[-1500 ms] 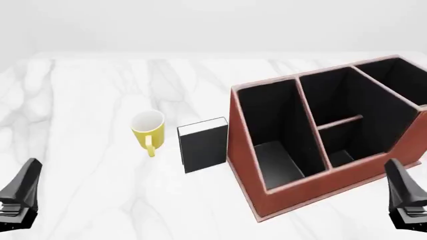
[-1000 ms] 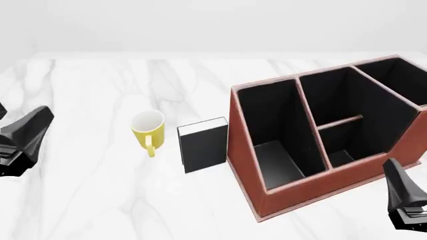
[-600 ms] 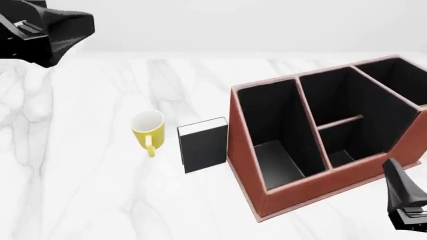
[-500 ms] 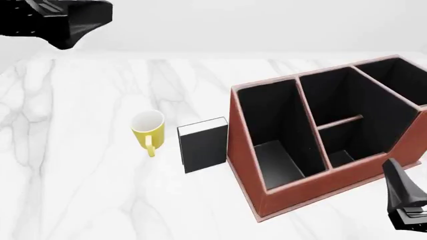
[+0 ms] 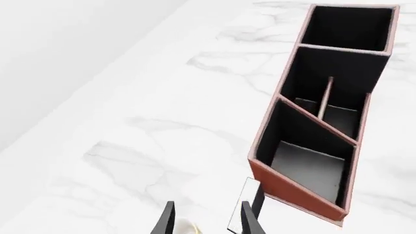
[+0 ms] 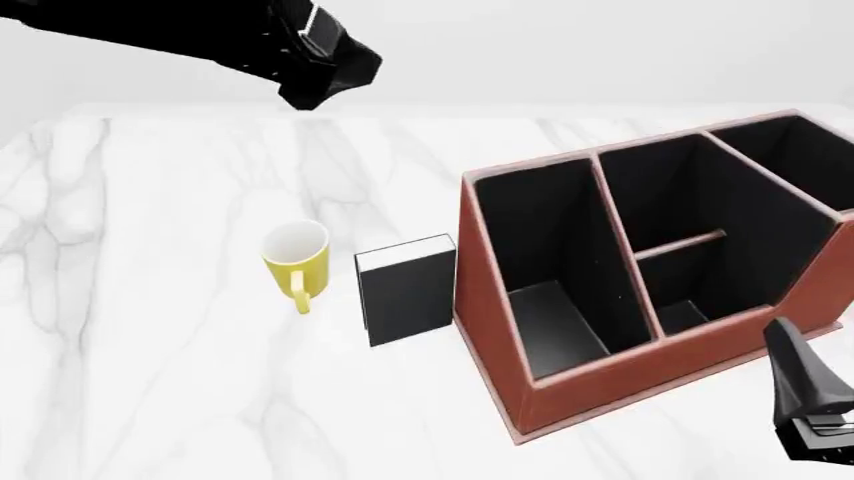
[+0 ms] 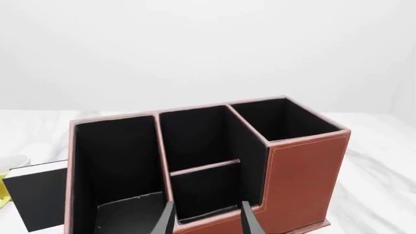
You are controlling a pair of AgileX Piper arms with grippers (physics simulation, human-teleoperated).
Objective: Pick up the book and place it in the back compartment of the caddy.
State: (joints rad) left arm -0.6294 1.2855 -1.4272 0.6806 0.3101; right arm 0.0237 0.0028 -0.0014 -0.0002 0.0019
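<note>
The book (image 6: 411, 290), black with white page edges, stands on the table between the yellow mug (image 6: 296, 258) and the caddy (image 6: 487, 330). It also shows in the right wrist view as the book (image 7: 36, 197) beside the caddy (image 7: 302, 175). The caddy's middle section is split by a low crossbar; the back compartment (image 6: 683, 318) lies at the tall end. My left gripper (image 6: 334, 80) hangs high over the far side of the table, open and empty. In its own view the left gripper (image 5: 208, 222) frames the book's white edge (image 5: 242, 204). My right gripper (image 6: 807, 410) is open near the caddy's tall end.
The yellow mug stands upright just left of the book, its handle toward me. The caddy's long undivided cell (image 6: 534, 270) is right beside the book. Marble tabletop (image 6: 160, 330) stretches to the left and front.
My left arm has swung rightward across the top of the front view, from the upper left corner to above the mug. The right arm, book, mug and caddy have not moved.
</note>
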